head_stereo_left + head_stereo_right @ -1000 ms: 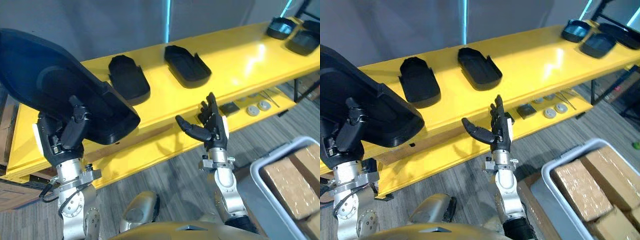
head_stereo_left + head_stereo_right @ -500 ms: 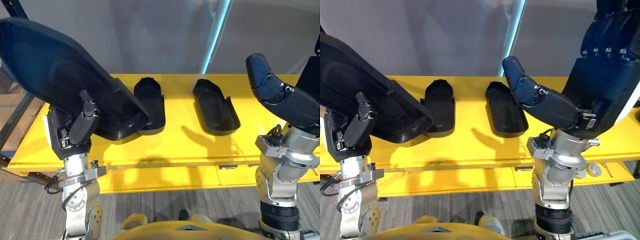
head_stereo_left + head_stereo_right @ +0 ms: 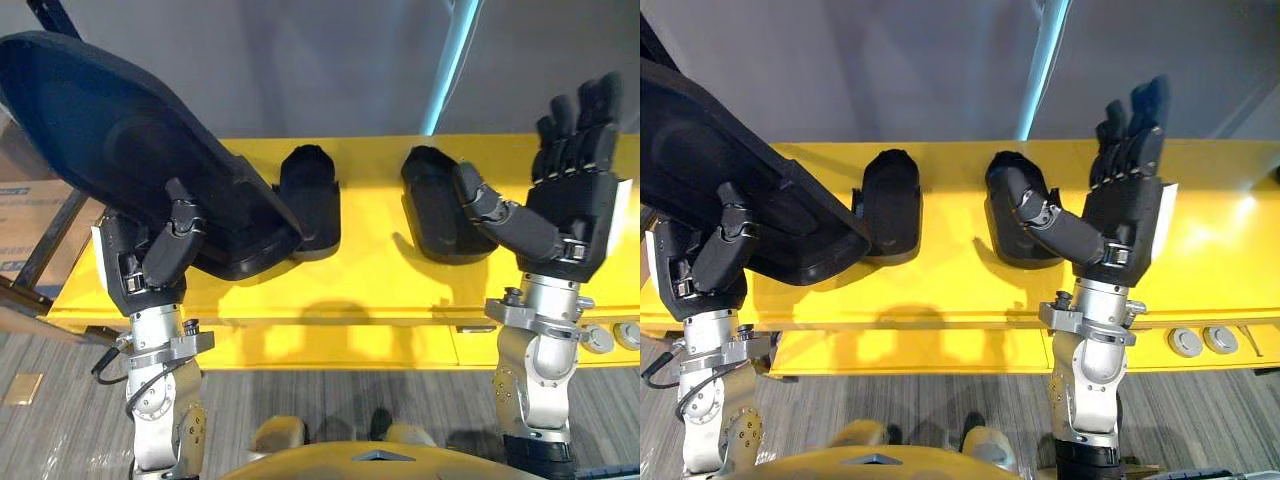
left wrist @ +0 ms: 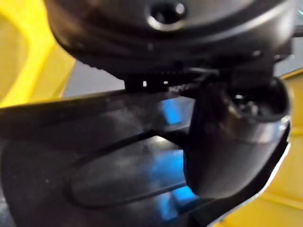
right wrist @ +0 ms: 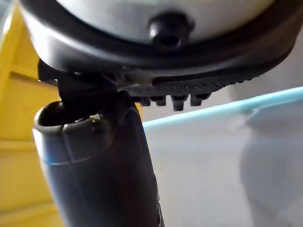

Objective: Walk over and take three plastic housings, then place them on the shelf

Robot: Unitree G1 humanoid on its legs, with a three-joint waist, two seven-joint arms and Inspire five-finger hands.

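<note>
Fingers [image 3: 574,128] of the right hand [image 3: 568,212] stand straight and apart at the frame's right, palm empty, probably about to grasp the centre-right housing. At lower left, the left hand [image 3: 148,268] clamps its thumb over the rim of a large plastic housing [image 3: 105,150], tilted toward the upper left, seemingly to carry it clear. Beyond, on the yellow shelf [image 3: 360,292], the centre-left housing [image 3: 310,195] and centre-right housing [image 3: 438,208] lie apart.
</note>
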